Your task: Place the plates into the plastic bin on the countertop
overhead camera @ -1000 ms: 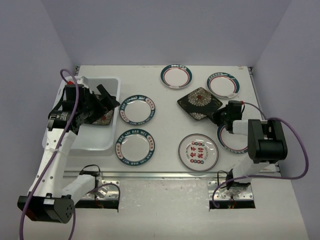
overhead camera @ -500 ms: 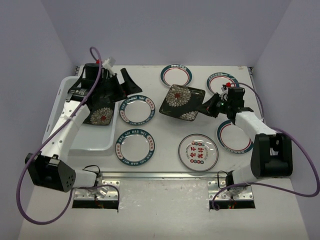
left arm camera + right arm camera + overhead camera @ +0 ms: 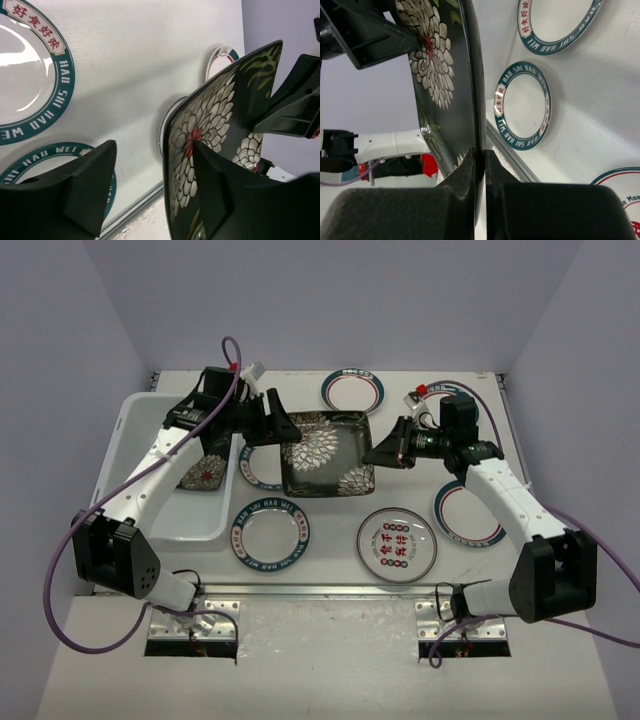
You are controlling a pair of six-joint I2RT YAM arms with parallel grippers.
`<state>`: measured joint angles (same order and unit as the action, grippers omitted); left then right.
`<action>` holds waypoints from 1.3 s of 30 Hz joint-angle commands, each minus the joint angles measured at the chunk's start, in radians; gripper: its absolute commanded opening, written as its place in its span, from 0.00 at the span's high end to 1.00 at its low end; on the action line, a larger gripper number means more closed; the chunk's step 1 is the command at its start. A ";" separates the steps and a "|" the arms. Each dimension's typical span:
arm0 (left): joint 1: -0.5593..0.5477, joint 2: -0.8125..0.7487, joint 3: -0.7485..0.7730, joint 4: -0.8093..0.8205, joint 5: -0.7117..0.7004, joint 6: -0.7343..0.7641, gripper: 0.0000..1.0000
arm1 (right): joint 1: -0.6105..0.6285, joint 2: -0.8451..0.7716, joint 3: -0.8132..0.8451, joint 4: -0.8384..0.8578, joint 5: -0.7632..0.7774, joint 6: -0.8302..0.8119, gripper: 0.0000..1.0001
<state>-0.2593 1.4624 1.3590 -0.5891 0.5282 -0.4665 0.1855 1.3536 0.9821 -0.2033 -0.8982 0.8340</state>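
A square black plate with white flowers (image 3: 325, 452) hangs tilted above the countertop (image 3: 330, 360) at the middle. My right gripper (image 3: 378, 453) is shut on its right edge, and the pinch shows in the right wrist view (image 3: 480, 152). My left gripper (image 3: 272, 423) straddles the plate's left edge. In the left wrist view one finger (image 3: 215, 200) lies against the flowered face (image 3: 210, 125). The other finger (image 3: 90, 190) stands off the back with a gap. The plastic bin (image 3: 125, 455) at the left holds another black plate (image 3: 203, 472). Round plates lie around: teal-rimmed (image 3: 270, 530), red characters (image 3: 397, 543), red-ringed (image 3: 352, 390).
Another teal-rimmed plate (image 3: 258, 468) lies partly under the held plate, beside the bin. Two more red-ringed plates (image 3: 447, 405) (image 3: 465, 515) lie under and beside the right arm. A metal rail (image 3: 330, 590) runs along the near edge. Walls close in the back and both sides.
My right arm lifted the black plate and carried it left to the middle. The left arm swung from the bin to its left edge, and its jaws have narrowed.
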 commanded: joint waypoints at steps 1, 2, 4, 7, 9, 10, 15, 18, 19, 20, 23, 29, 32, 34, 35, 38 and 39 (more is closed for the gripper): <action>-0.014 -0.034 -0.005 0.073 0.029 -0.004 0.82 | -0.007 -0.052 0.042 0.088 -0.113 0.031 1.00; -0.014 -0.040 -0.012 0.079 0.034 -0.007 0.94 | -0.006 -0.056 0.037 0.098 -0.120 0.045 1.00; -0.015 -0.045 -0.026 0.099 0.055 -0.021 0.97 | -0.006 -0.059 0.033 0.128 -0.132 0.079 1.00; -0.017 -0.053 -0.053 0.130 0.095 -0.040 1.00 | -0.005 -0.066 0.029 0.170 -0.146 0.138 1.00; -0.019 -0.057 -0.073 0.160 0.119 -0.056 1.00 | -0.004 -0.068 0.029 0.206 -0.154 0.178 1.00; -0.019 -0.057 -0.078 0.174 0.126 -0.062 1.00 | -0.003 -0.068 0.029 0.234 -0.159 0.193 1.00; -0.021 -0.081 -0.129 0.275 0.187 -0.137 1.00 | -0.003 -0.067 0.011 0.313 -0.187 0.268 0.73; -0.018 -0.098 -0.153 0.348 0.224 -0.221 1.00 | -0.003 -0.065 -0.007 0.337 -0.196 0.278 0.49; -0.015 -0.107 -0.172 0.428 0.265 -0.301 1.00 | -0.003 -0.060 -0.013 0.341 -0.200 0.278 0.49; -0.014 -0.114 -0.188 0.494 0.278 -0.380 1.00 | -0.003 -0.052 -0.017 0.344 -0.199 0.283 0.49; -0.009 -0.119 -0.191 0.568 0.279 -0.476 1.00 | -0.003 -0.043 -0.013 0.346 -0.198 0.281 0.49; 0.096 -0.158 -0.168 0.558 0.261 -0.568 1.00 | -0.071 -0.017 0.028 0.178 -0.162 0.181 0.01; 0.178 -0.183 -0.159 0.545 0.287 -0.581 1.00 | -0.125 0.000 0.058 0.080 -0.119 0.103 0.01; 0.236 -0.199 -0.159 0.529 0.296 -0.582 1.00 | -0.143 0.013 0.100 -0.020 -0.085 0.044 0.01; 0.273 -0.210 -0.161 0.520 0.297 -0.584 1.00 | -0.152 0.019 0.120 -0.053 -0.073 0.025 0.01; 0.375 -0.245 -0.170 0.489 0.245 -0.580 1.00 | -0.177 0.021 0.145 -0.081 -0.031 0.011 0.01; 0.402 -0.255 -0.169 0.459 0.213 -0.568 1.00 | -0.179 0.018 0.154 -0.107 0.005 0.004 0.01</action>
<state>0.0387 1.3086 1.1496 -0.1855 0.7449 -0.9569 0.0216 1.3752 1.0661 -0.2082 -0.9805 0.9233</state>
